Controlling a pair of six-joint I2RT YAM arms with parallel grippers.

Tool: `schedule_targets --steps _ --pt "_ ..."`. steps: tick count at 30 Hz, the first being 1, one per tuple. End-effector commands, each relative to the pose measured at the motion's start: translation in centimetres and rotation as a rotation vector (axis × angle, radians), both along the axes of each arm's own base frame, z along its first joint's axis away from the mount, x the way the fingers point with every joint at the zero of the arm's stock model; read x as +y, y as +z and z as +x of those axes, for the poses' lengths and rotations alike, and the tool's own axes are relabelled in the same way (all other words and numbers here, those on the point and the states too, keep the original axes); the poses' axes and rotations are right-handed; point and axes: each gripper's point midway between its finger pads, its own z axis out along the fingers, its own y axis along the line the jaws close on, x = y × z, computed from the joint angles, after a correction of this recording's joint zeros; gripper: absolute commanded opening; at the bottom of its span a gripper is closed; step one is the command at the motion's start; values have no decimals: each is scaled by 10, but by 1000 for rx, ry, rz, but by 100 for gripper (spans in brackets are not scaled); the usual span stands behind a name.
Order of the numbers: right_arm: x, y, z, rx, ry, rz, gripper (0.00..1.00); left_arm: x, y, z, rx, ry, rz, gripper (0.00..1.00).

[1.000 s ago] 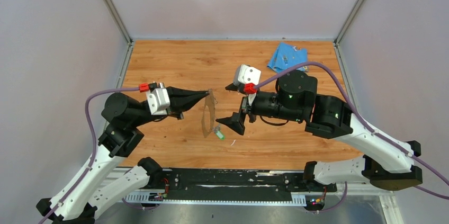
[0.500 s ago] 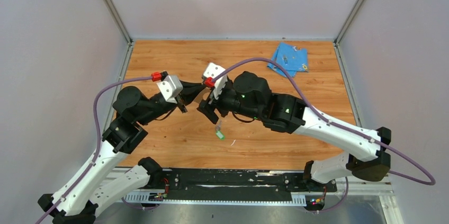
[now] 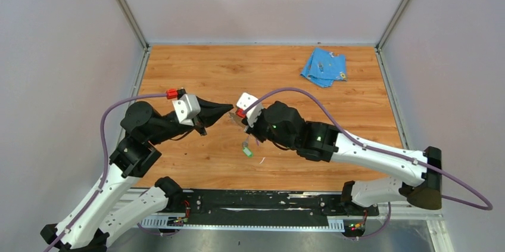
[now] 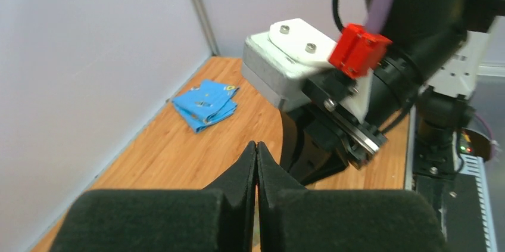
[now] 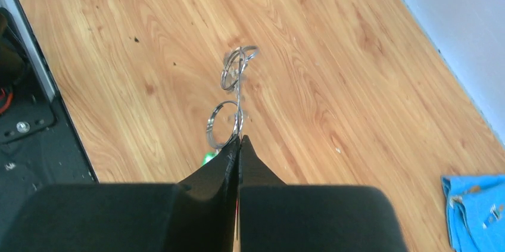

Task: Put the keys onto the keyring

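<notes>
The keyring [image 5: 240, 94] shows edge-on in the right wrist view as a thin metal band running away from my right gripper [image 5: 240, 139], which is shut on it. Two small split rings [image 5: 225, 124] hang beside the band. A key with a green head [image 3: 246, 152] lies on the table and peeks out by my right finger [image 5: 208, 158]. From above, my left gripper [image 3: 231, 108] is shut, its tip meeting the keyring [image 3: 236, 118], right beside my right gripper [image 3: 240, 123]. In the left wrist view the left gripper [image 4: 256, 145] is pressed shut, facing the right wrist.
A folded light-blue cloth [image 3: 323, 66] lies at the back right of the wooden table [image 3: 196, 67]; it also shows in the left wrist view [image 4: 205, 103] and the right wrist view [image 5: 473, 210]. Grey walls enclose the table on three sides.
My right arm has come down beside the left gripper, and its jaws have gone from wide open to shut on the band. The left arm has barely shifted.
</notes>
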Motion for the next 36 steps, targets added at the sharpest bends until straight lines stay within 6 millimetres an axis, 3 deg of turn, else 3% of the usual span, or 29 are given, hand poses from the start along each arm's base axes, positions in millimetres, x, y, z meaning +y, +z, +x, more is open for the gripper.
schedule_targets --steps 1,3,6,9,14,16,18,21,24,25,27,29,32,34,36 --pt "-32 38 9 -61 -107 154 0 -5 13 -36 -53 -170 -7 3" --pt "-42 30 12 -57 -140 144 0 -7 6 -49 -55 -239 10 18" --pt "-60 4 23 -50 -221 73 1 -7 4 -62 -32 -290 8 61" --pt "-77 -25 38 -21 -280 21 1 -6 9 -72 -33 -331 0 98" --pt "-108 -73 59 71 -383 -6 1 2 19 -104 -247 -449 34 100" --pt "-116 -85 62 95 -414 -4 19 5 13 -114 -372 -494 88 100" --pt "-120 -92 63 130 -440 14 47 8 4 -112 -473 -487 162 100" --pt "-124 -89 62 133 -445 31 66 10 -1 -109 -577 -480 236 92" --pt "-131 -80 62 131 -462 34 79 10 2 -100 -655 -445 271 79" --pt "-135 -78 62 140 -474 40 96 11 1 -97 -680 -430 286 78" --pt "-145 -76 64 173 -514 76 100 12 -2 -89 -699 -390 314 80" --pt "-162 -79 72 181 -596 80 100 14 -11 -73 -675 -322 348 99" --pt "-197 -87 89 152 -782 59 100 19 -24 -17 -393 -52 316 100" --pt "-227 -94 102 94 -934 44 100 33 -59 30 -188 155 383 100" --pt "-257 -102 110 28 -1077 46 100 50 -94 62 6 260 406 100"
